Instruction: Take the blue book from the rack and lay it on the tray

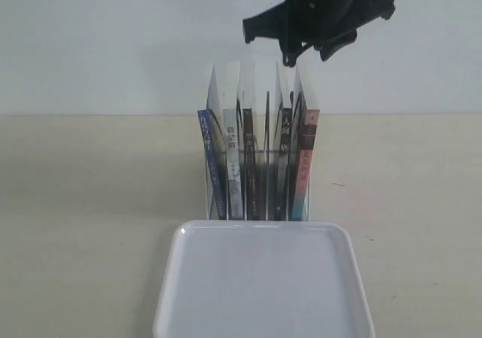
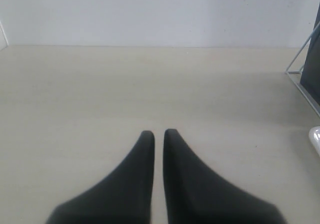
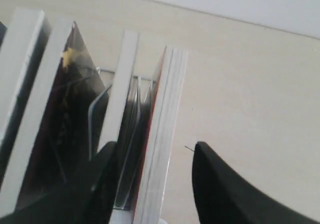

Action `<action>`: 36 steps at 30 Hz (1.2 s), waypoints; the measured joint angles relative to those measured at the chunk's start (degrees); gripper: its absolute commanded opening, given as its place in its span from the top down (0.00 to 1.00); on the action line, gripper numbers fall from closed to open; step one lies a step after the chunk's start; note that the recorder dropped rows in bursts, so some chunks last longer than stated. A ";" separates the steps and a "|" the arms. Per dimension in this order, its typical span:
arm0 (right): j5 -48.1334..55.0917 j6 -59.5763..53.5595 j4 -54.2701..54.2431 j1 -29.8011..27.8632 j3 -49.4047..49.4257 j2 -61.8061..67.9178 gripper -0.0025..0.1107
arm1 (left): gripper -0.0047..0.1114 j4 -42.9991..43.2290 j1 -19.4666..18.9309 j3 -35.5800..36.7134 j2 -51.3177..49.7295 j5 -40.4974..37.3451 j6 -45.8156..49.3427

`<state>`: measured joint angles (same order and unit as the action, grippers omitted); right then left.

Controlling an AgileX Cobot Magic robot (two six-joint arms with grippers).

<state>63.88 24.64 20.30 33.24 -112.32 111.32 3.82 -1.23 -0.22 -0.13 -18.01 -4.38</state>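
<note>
The blue book stands upright at the left end of the clear rack, spine facing the white tray that lies just in front. My right gripper hangs above the right end of the rack, far from the blue book. In the right wrist view this gripper is open and straddles the top of the red-covered book, with a gap beside one finger. My left gripper is shut on nothing, low over bare table to the left of the rack.
Other books fill the rack: a grey-spined one, dark ones in the middle, a red-and-teal-spined one at the right end. A white wall runs behind the beige table. The tray's corner shows in the left wrist view.
</note>
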 measured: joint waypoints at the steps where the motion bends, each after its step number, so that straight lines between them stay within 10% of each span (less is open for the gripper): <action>1: 0.00 0.13 -1.33 0.00 0.00 -2.00 0.61 | 0.91 0.00 0.00 0.00 0.00 0.00 0.00; 5: 0.00 -1.38 -7.83 0.00 -0.23 -5.20 0.80 | 0.91 0.00 0.00 0.00 0.00 0.00 0.00; 13: 0.10 -3.56 -14.09 0.00 -0.23 -1.57 0.59 | 0.91 0.00 0.00 0.00 0.00 0.00 0.00; 36: -0.98 -4.46 -17.74 1.71 -0.85 4.16 0.59 | 0.91 0.00 0.00 0.00 0.00 0.00 0.00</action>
<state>62.90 20.19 2.56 34.95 -113.16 115.48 3.82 -1.23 -0.22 -0.13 -18.01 -4.38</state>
